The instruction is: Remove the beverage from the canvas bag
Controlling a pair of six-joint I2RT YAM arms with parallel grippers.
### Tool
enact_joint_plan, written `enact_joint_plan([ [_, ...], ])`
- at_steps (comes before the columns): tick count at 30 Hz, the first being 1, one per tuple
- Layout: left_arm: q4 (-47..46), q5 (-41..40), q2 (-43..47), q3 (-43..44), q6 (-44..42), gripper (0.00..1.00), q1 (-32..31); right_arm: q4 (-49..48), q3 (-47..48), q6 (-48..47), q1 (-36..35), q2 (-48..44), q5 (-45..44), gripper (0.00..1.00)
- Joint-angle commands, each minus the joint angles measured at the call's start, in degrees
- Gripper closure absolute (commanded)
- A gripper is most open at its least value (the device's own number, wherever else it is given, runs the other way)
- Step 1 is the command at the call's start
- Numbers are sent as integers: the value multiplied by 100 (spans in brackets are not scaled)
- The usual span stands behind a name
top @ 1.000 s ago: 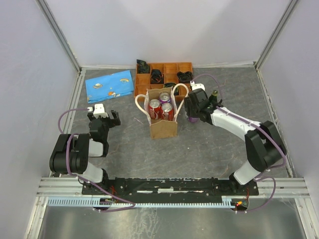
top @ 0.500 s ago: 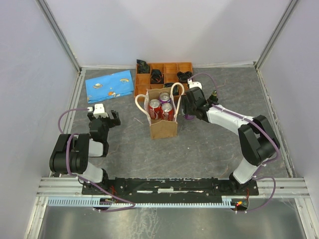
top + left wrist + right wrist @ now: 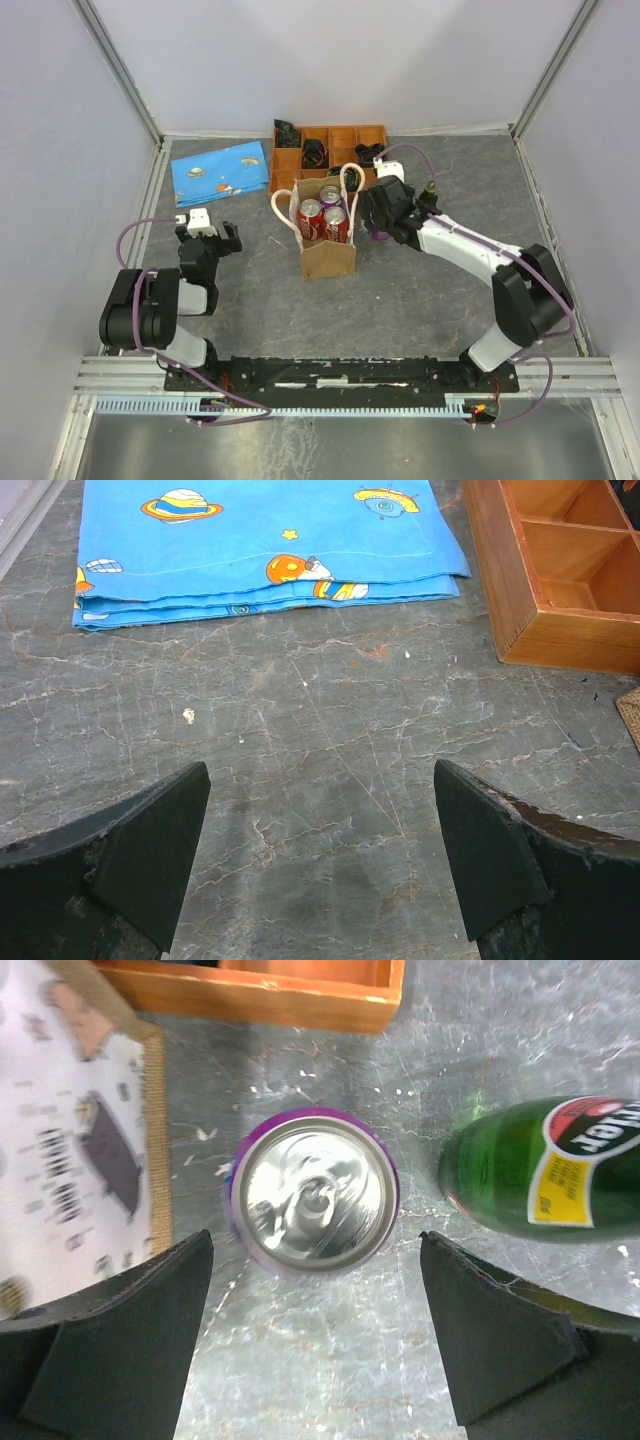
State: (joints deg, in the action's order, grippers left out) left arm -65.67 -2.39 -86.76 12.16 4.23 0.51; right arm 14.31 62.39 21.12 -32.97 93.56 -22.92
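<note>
The tan canvas bag (image 3: 328, 252) stands upright mid-table with cream loop handles. It holds two red cans (image 3: 311, 215) and a purple can (image 3: 331, 195). Another purple can (image 3: 315, 1192) stands on the table just right of the bag's printed side (image 3: 80, 1140). My right gripper (image 3: 378, 212) (image 3: 315, 1250) is open and empty above this can, which lies just ahead of its fingertips. My left gripper (image 3: 207, 238) (image 3: 320, 770) is open and empty over bare table, far left of the bag.
A green bottle (image 3: 545, 1170) is just right of the purple can. The orange compartmented tray (image 3: 372, 133) (image 3: 260, 995) (image 3: 520, 590) sits behind the bag. A folded blue cloth (image 3: 220, 170) (image 3: 260, 540) lies back left. Walls enclose the table.
My right gripper has moved left and slightly back, closer to the bag's right side. The left arm has not moved.
</note>
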Motion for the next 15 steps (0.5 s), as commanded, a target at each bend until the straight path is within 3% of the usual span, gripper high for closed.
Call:
enact_joint_plan([
  [1, -191, 78, -30, 128, -274, 1, -16, 168, 422, -329, -484, -791, -780, 8],
  [9, -185, 80, -32, 128, -274, 1, -21, 397, 663, -582, -1195, -2180, -1710, 11],
  [12, -192, 79, -28, 128, -275, 1, -21, 224, 659, -723, -1276, -2584, -1487, 12],
  [15, -190, 80, -33, 128, -278, 1, -21, 216, 833, -1090, -1300, -2643, -627, 16],
])
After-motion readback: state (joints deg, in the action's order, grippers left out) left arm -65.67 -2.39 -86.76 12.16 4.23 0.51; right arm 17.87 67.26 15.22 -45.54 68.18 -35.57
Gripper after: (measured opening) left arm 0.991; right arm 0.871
